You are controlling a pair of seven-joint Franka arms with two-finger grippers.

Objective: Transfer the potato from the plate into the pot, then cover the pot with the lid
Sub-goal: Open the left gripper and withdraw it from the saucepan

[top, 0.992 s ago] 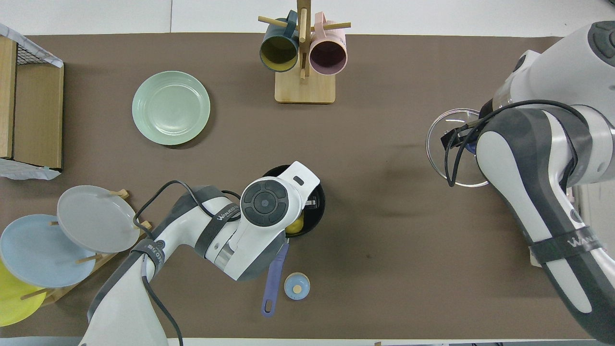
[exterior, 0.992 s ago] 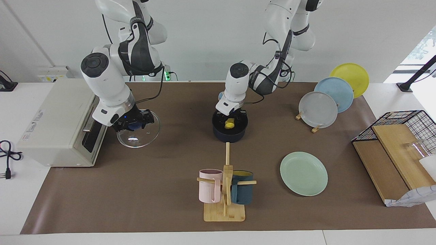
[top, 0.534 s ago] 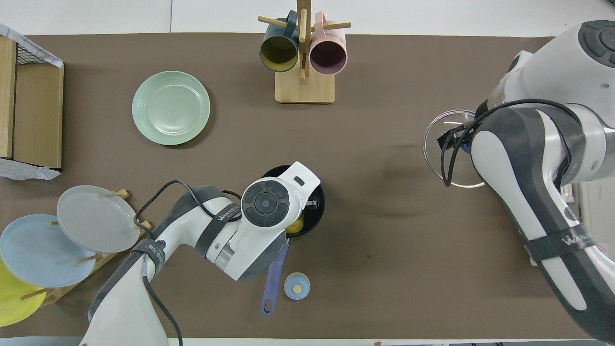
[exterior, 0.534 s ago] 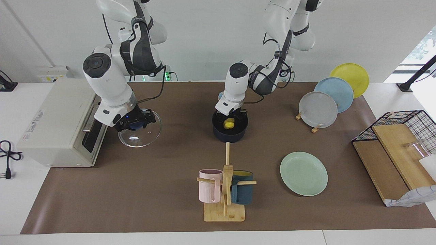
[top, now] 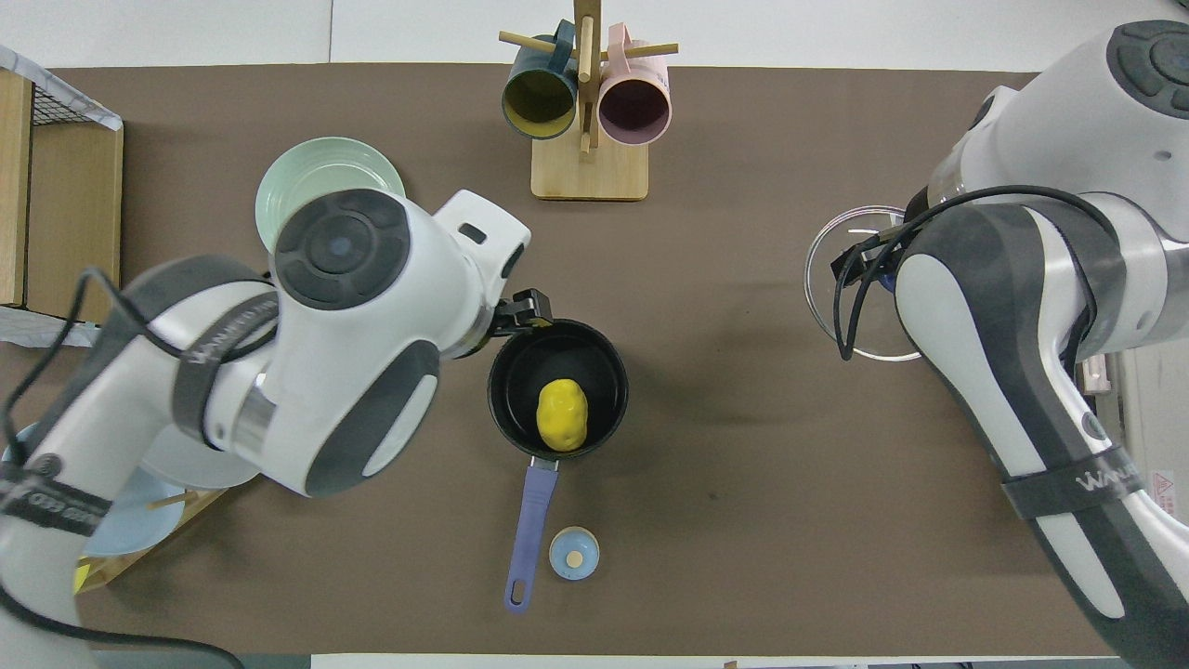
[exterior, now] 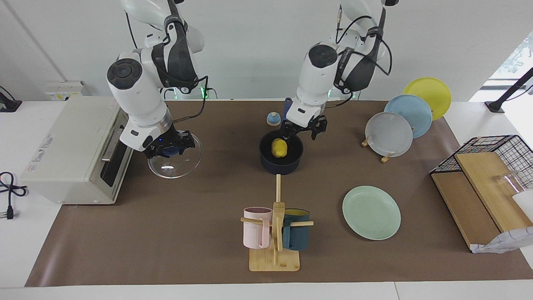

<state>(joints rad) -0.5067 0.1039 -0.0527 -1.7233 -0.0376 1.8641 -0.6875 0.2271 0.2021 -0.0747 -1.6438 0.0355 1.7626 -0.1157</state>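
At frame left, the right gripper (exterior: 170, 146) clamps the knob of the lid (exterior: 175, 160), seemingly lifted; the pot (exterior: 281, 160) at centre, holding the potato (exterior: 279, 147), lies rightward. Just above, the left gripper (exterior: 302, 128) hangs released.

We see a plain white wall (exterior: 250, 50) above a white table (exterior: 479, 112) covered by a brown mat (exterior: 166, 233). A wall socket (exterior: 64, 89) sits by the right arm's end, and daylight enters through a window (exterior: 516, 58) at the left arm's end, where a black stand (exterior: 506, 98) leans
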